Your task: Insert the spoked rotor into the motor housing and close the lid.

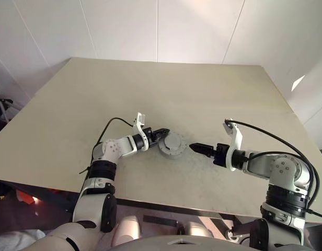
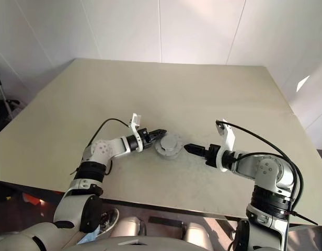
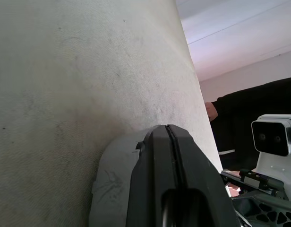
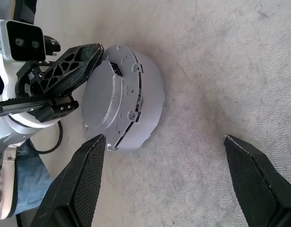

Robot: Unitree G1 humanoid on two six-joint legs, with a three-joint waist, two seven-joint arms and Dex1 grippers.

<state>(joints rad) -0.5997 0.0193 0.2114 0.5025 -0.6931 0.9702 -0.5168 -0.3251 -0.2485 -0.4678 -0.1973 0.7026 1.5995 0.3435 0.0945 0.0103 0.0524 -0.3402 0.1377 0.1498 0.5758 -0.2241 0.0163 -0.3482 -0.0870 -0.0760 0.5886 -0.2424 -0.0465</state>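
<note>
Two white-shelled robot arms with black joint bands, left gripper (image 1: 162, 132) and right gripper (image 1: 195, 147) each with two black tapered fingers (image 4: 84, 182), lattice-ribbed finger backs, white wrist camera brackets, black cables looping from wrists, silver round elbow housing with small screws

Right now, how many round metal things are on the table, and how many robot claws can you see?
Round metal motor housing with its lid on top: 1
Robot claws: 2, the left gripper shut beside the housing, the right gripper open
Total: 3
</note>
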